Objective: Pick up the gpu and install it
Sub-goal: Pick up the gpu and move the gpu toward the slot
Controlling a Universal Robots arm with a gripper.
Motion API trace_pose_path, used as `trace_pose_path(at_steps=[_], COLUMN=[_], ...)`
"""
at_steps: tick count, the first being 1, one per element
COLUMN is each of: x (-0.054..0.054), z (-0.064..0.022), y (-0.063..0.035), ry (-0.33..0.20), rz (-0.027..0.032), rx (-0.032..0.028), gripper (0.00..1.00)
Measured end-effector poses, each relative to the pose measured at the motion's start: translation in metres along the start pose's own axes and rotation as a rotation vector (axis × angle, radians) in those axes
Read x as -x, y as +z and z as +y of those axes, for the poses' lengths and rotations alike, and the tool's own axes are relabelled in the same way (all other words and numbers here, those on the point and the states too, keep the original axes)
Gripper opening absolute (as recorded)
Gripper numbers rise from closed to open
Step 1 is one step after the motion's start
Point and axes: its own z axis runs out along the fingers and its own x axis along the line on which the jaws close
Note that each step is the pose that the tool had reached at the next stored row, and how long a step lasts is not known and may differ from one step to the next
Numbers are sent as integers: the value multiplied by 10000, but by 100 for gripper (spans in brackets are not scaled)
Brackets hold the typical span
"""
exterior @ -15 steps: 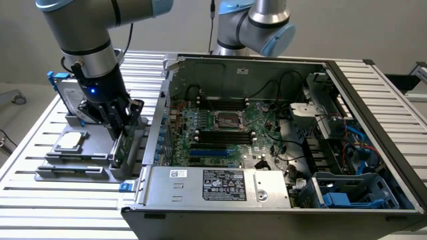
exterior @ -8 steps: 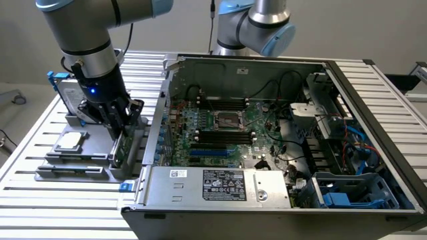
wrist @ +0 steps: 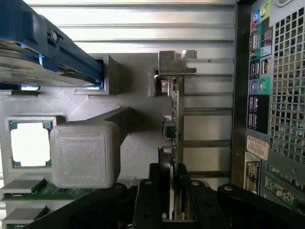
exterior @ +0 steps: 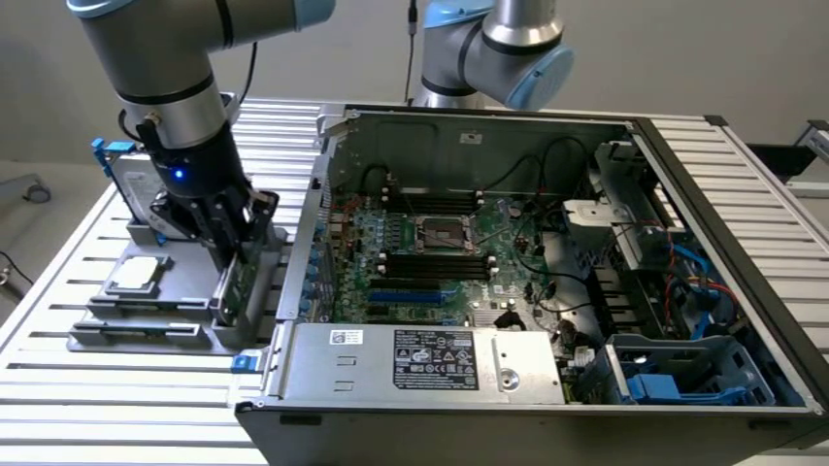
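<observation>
Gripper (wrist: 171, 193) is clamped on the gpu (wrist: 175, 102), which stands upright in its grey holder (wrist: 138, 90). Pick-up is in hand; lift apparently not yet begun.

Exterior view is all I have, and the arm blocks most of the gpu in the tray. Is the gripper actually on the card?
Observer: Yes. In the wrist view the gripper straddles the gpu, with its fingers against both faces and no gap showing.
Operator: Is the card lifted out?
Observer: It doesn't look so. It stands on edge in the grey tray, with its silver bracket at the end away from the gripper.
Operator: Anything close alongside it?
Observer: The case's rear port panel runs parallel to the card and is clearly apart from it.
</observation>
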Motion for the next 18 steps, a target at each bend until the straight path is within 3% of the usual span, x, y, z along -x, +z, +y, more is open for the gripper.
trace_pose_path(at_steps=[4,18], x=[3,26], z=[-2,-12], y=[-134,-772], ry=[0,0], rz=[1,3], rx=[14,16], gripper=[26,26])
